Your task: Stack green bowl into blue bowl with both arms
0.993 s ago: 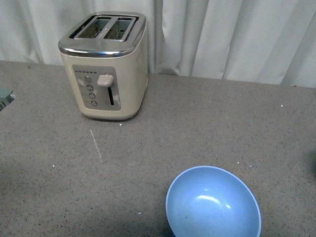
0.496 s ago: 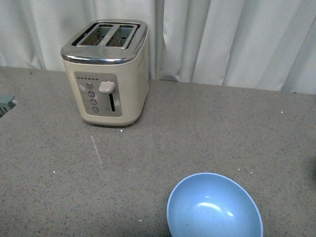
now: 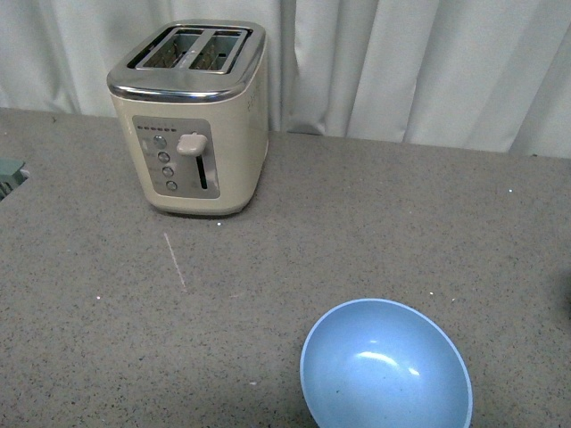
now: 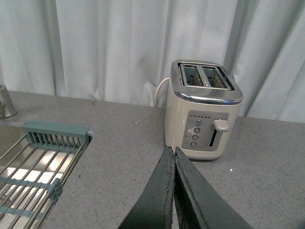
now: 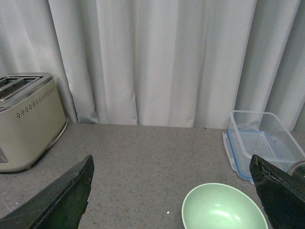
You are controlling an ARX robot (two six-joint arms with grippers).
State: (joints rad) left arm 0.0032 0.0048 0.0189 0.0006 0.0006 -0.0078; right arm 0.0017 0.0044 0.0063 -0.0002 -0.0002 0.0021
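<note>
- Reaching for the green bowl (image 5: 224,207) looks like the step in hand. The right pincer (image 5: 171,162) is spread wide and empty, with the bowl just ahead on the counter (image 3: 401,223), near a clear container (image 5: 262,140).
- Best to put one finger inside the rim and one outside, then lift level.
- In the front view the blue bowl (image 3: 385,366) sits empty at 5 o'clock from the toaster (image 3: 192,116).
- The left pincer (image 4: 172,151) is pressed closed on nothing.
- Compared with half a second ago, the whole front scene sits slightly higher in frame. The spacing is unchanged, so probably the camera shifted.
</note>
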